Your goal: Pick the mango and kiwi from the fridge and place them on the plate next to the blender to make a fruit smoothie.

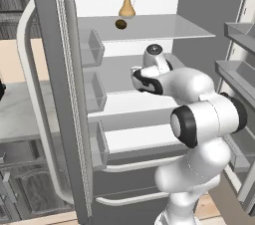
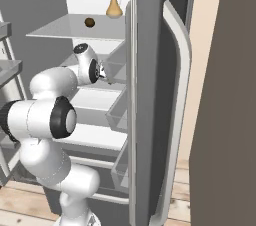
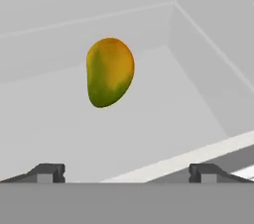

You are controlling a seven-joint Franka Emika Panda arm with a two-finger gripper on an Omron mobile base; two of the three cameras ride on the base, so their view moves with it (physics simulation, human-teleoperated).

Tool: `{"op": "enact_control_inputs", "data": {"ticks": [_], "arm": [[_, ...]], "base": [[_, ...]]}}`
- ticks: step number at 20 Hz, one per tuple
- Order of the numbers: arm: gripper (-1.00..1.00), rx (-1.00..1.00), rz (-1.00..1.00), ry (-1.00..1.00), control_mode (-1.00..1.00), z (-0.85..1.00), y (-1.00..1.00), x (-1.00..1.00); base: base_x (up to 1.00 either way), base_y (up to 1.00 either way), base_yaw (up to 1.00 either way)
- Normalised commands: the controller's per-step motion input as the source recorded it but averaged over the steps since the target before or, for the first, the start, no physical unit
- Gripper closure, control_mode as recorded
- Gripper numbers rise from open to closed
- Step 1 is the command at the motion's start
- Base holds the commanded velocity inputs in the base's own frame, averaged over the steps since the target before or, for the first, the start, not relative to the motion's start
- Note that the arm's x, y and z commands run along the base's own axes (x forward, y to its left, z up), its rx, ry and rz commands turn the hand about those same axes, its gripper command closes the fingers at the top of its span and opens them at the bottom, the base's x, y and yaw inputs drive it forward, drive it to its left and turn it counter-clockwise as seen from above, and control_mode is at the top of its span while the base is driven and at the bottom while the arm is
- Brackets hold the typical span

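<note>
Mango (image 3: 110,72) ahead of wide-spread, empty gripper (image 3: 126,173), left of centre, apart, lying on white fridge shelf (image 3: 163,119); kiwi (image 1: 120,24) on upper shelf beside amber bottle (image 1: 127,2).

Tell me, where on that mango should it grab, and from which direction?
Probably across the mango's narrow middle, coming straight in from the fridge's open front as the end effector already points. In the hand view the fruit's long axis runs up and down, so the open fingers would close on its two smooth flanks. It lies apart from the walls, with room on either side.
</note>
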Motion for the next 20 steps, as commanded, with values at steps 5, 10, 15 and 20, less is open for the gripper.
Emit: {"op": "enact_control_inputs", "data": {"ticks": [5, 10, 15, 20], "arm": [[-1.0, 0.0, 0.0, 0.07, -1.0, -0.22, 0.0, 0.6], [-1.0, 0.0, 0.0, 0.03, -1.0, -0.28, -0.01, 0.51], [-1.0, 0.0, 0.0, 0.01, -1.0, -0.32, -0.03, 0.46], [-1.0, 0.03, 0.0, 0.0, -1.0, -0.11, -0.07, 0.29]], "base": [[0.0, 0.0, 0.0], [0.0, 0.0, 0.0], [0.0, 0.0, 0.0], [0.0, 0.0, 0.0]]}}
